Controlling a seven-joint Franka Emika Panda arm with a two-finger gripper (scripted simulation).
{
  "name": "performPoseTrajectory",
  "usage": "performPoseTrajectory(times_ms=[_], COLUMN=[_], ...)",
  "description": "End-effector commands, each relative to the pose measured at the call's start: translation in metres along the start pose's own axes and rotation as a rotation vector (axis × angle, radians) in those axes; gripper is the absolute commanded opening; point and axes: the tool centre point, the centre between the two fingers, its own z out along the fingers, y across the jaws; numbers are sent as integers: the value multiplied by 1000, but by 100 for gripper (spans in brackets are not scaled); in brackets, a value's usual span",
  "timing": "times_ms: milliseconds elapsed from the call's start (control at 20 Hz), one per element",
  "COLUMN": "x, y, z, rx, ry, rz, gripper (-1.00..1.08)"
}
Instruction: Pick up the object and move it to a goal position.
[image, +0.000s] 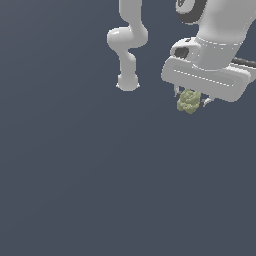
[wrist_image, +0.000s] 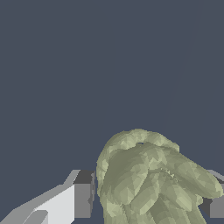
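the gripper (image: 190, 99) is closed down to the width of the lump (image: 188, 101), which is held between the two fingers. in the wrist view the lump (wrist_image: 153, 179) is seen filling the gap, with one finger pad (wrist_image: 82, 199) touching one side and the other finger (wrist_image: 216, 204) just visible at the far side. the lump sits under the white hand, in the upper part of the exterior view's right. whether it is lifted off the grey floor (image: 100, 190) cannot be told; no shadow or contact is shown. no goal marker is seen in either view.

risk, as judged: the lump is bumpy and rounded, so it could be rolled or squeezed out of the pads if moved fast, since contact is likely made on only a few bumps. a drop short of the goal would follow.

count: one arm, one gripper, two fingers, one lump.
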Motion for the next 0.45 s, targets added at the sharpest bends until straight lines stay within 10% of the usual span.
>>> performPoseTrajectory(times_ms=[0, 400], x=[-7, -14], y=[-7, -16], z=[-12, -25], rx=[-1, -1], ry=[-1, -2], rz=[1, 1], gripper=[-100, -100])
